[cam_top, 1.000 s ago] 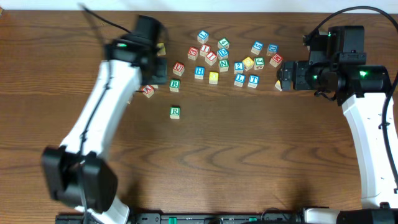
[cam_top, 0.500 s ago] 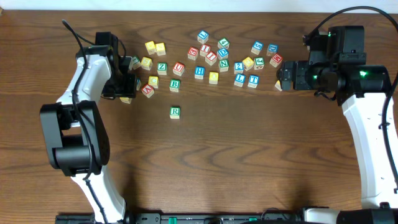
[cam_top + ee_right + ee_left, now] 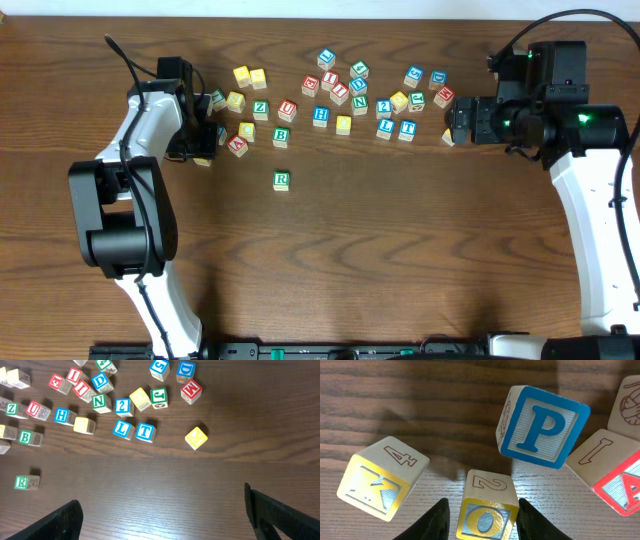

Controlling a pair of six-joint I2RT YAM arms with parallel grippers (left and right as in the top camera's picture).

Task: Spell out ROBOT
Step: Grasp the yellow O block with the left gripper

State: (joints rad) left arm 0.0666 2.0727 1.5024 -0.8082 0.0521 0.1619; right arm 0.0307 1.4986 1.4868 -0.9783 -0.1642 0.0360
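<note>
In the left wrist view my left gripper (image 3: 482,510) is open, with one finger on each side of a yellow-framed O cube (image 3: 482,517) that stands on the table. In the overhead view it (image 3: 215,140) sits at the left end of the cube cluster. The green R cube (image 3: 281,180) stands alone in front of the cluster. The green B cube (image 3: 281,136) and the blue T cube (image 3: 407,128) are in the cluster. A plain yellow-topped cube (image 3: 344,124) lies mid-cluster. My right gripper (image 3: 165,520) is open and empty, above bare table; in the overhead view it (image 3: 450,125) is at the right.
Around the O cube are a yellow K cube (image 3: 380,480), a blue P cube (image 3: 542,427) and a red A cube (image 3: 620,487). A yellow cube (image 3: 196,438) lies alone near my right gripper. Blue L (image 3: 121,429) and H (image 3: 61,415) cubes and red-lettered cubes are scattered in the cluster.
My left arm came down from above the cluster's left part and settled over the O cube. The right arm has not moved.
</note>
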